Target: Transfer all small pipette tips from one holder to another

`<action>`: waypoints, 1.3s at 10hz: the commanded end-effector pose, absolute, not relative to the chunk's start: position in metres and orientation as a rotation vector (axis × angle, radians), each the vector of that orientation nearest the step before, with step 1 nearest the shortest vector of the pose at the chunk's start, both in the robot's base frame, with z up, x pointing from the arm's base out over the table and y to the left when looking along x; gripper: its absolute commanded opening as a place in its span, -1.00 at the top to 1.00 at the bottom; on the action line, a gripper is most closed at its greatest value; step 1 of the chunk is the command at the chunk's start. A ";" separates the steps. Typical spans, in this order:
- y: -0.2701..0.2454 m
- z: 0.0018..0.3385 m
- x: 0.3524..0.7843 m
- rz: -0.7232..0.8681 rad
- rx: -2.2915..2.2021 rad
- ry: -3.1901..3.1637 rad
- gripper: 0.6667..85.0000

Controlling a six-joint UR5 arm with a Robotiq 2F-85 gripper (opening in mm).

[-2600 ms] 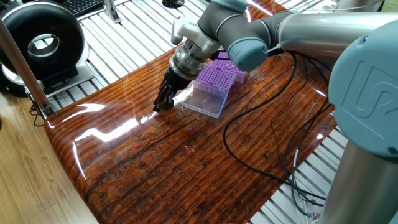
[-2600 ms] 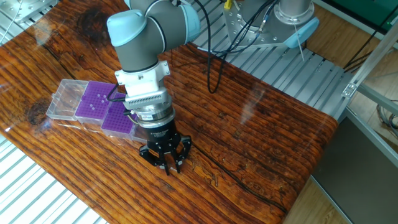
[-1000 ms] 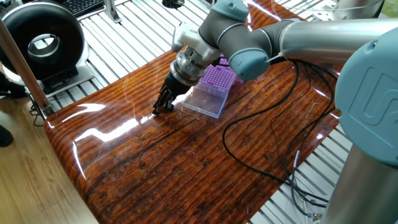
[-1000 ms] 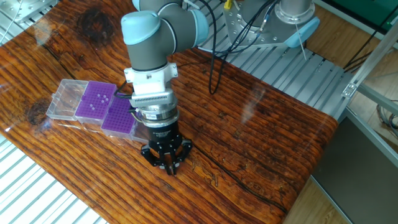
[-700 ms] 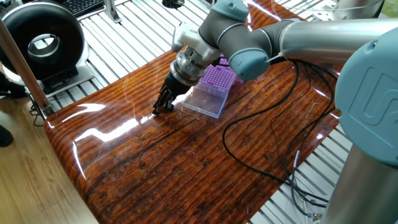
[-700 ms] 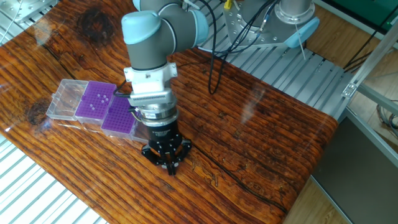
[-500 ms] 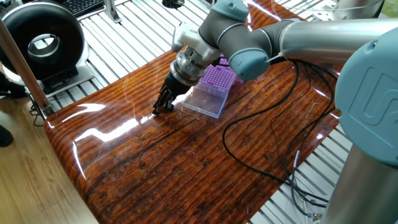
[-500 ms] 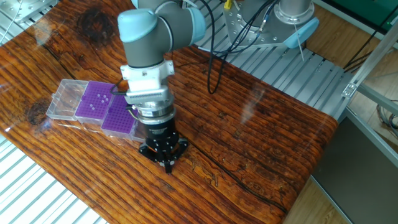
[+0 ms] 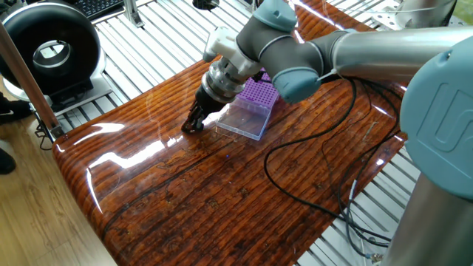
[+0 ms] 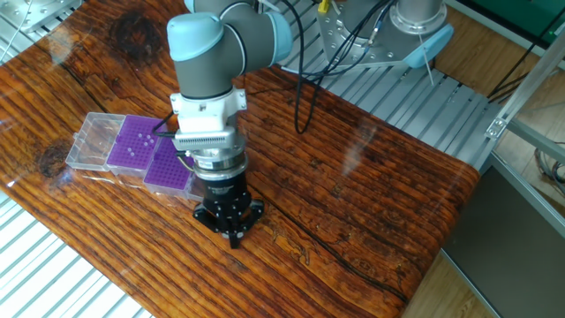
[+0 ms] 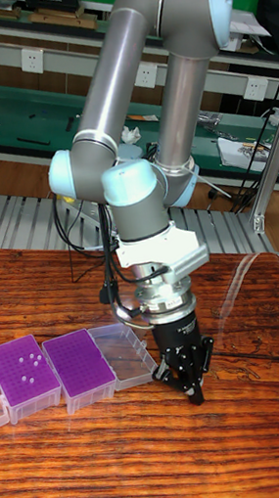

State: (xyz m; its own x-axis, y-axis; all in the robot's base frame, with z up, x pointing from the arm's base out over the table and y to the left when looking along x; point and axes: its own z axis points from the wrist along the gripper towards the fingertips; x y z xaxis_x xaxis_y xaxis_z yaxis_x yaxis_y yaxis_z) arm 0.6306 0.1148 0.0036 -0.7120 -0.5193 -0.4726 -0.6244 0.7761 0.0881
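Observation:
Two purple holders stand side by side in clear boxes with open lids. The left holder carries several small white pipette tips. I see no tips in the right holder. My gripper points down at a slant at the bare wood just beyond the right holder's clear lid. Its fingers are drawn together into a point close to the table. Nothing shows between them.
The wooden table top is glossy and ends at slatted metal edges. A black cable trails across the wood. A black ring-shaped device stands off the table's corner. The left box's clear lid lies flat.
The fingers stood spread earlier and have now closed together. The wrist has turned slightly and shifted a little left, staying low over the same spot beside the lid.

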 end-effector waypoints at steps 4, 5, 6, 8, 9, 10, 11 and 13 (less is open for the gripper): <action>0.087 0.000 0.621 0.202 -0.852 2.677 0.69; 0.085 -0.001 0.618 0.198 -0.852 2.689 0.57; 0.085 0.000 0.615 0.203 -0.845 2.694 0.56; 0.093 0.005 0.612 0.196 -0.812 2.707 0.53; 0.093 0.006 0.612 0.195 -0.814 2.707 0.53; 0.091 0.006 0.612 0.189 -0.815 2.708 0.51; 0.088 0.006 0.611 0.175 -0.814 2.717 0.51; 0.086 0.010 0.608 0.161 -0.810 2.724 0.51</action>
